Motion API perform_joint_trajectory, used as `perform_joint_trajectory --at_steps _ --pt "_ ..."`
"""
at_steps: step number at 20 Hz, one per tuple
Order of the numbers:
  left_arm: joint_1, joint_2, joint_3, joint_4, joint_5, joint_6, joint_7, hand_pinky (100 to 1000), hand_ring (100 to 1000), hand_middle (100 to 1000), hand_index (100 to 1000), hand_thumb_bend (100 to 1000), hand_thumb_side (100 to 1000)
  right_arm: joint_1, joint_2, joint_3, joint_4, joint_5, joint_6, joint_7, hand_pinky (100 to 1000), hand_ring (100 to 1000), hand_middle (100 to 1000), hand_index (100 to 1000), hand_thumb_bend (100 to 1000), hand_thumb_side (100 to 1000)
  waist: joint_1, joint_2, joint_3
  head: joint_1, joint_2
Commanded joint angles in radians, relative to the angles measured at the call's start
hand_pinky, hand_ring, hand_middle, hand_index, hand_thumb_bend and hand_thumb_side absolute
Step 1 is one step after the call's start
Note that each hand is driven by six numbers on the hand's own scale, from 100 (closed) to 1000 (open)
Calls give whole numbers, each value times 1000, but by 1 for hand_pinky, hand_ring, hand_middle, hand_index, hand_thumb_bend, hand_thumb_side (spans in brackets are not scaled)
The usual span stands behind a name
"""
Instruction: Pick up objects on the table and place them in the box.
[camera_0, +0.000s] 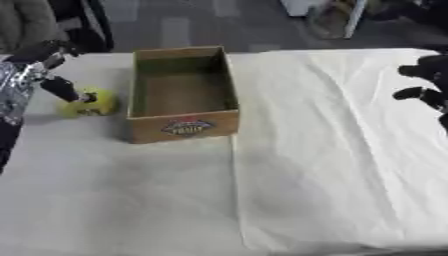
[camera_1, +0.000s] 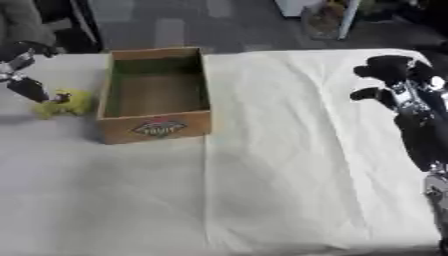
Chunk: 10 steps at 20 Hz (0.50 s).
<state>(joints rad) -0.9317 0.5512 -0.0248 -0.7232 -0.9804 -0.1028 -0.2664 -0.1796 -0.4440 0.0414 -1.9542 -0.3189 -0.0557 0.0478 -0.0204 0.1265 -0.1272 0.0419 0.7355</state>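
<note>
Left hand (camera_0: 61, 87) reaching the yellow-green toy (camera_0: 90, 102), frame's left, beside the box (camera_0: 182, 127).
It looks soft and light; I'd pinch its middle. Left fingers extended touching it; right hand (camera_1: 389, 82) loosely curled, empty.

One box (camera_0: 183, 97), one yellow-green object (camera_0: 90, 102).

Left hand (camera_0: 59, 86): black fingers (camera_0: 66, 90), rounded at the tips, with a pale silver tip on one. Left forearm (camera_0: 13, 90): shiny silver-grey casing with dark mottled patches, black section below. Right hand (camera_1: 389, 80): matt black, bulky, rounded segments. Right forearm (camera_1: 420, 130): black shell with bright silver joint parts along its length, silver piece at the lower end. No markings or cables legible.
</note>
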Motion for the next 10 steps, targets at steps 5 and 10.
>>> perform_joint_trajectory --at_steps 5,10 --pt "-7 26 7 -1 -7 -10 -10 780 930 777 878 623 232 -9 -14 -5 -7 3 1 -3 625 813 627 733 100 562 0 -11 -4 4 -3" --pt "10 24 9 15 -23 -16 -26 780 924 762 873 614 238 -9 -11 -4 -6 6 2 -5 624 812 626 732 100 564 0 -10 -6 4 -2"
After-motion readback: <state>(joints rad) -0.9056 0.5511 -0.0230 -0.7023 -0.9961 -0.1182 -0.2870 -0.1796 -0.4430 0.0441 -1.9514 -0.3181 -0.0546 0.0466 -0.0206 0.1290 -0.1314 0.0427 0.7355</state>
